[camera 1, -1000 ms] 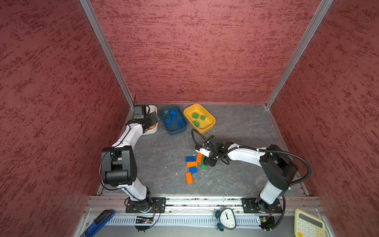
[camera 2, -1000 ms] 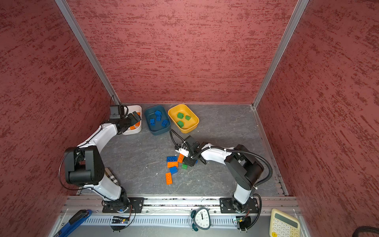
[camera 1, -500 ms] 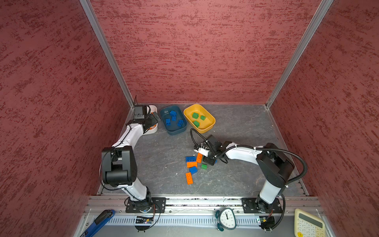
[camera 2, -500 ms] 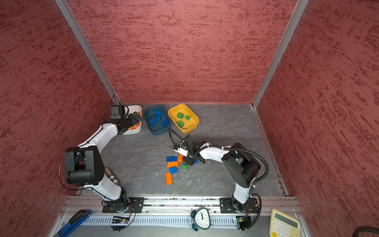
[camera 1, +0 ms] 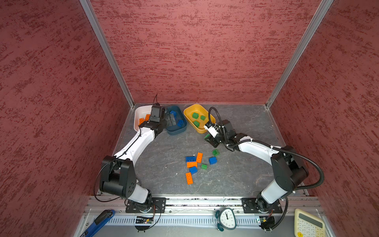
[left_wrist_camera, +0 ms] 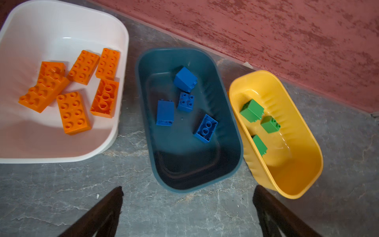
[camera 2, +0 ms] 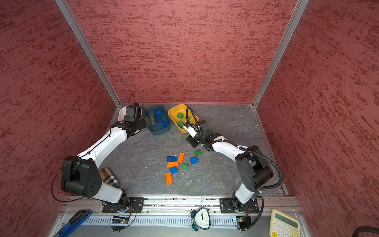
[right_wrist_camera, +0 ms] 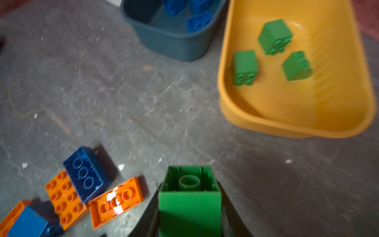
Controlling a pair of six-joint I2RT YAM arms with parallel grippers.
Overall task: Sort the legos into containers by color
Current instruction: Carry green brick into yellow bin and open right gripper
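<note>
Here the left gripper (left_wrist_camera: 188, 192) gapes wide, holding nothing, at the dark teal tub (left_wrist_camera: 184, 164) with blue bricks (left_wrist_camera: 185, 79); the right gripper (camera 1: 211, 140) pinches a square green lego (right_wrist_camera: 189, 203), glossy, its hollow underside turned to the wrist camera, just short of the yellow tub (right_wrist_camera: 287, 131).

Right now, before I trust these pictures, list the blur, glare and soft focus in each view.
Right wrist view: motion blur smears the grey stone-patterned floor and yellow ribbed plastic tub; white glare on an oblong orange upturned brick; the square green brick in the right fingers is sharper. Left wrist view: crisp, except the dark, soft-edged left fingers. Both top views: sharp, evenly lit.
</note>
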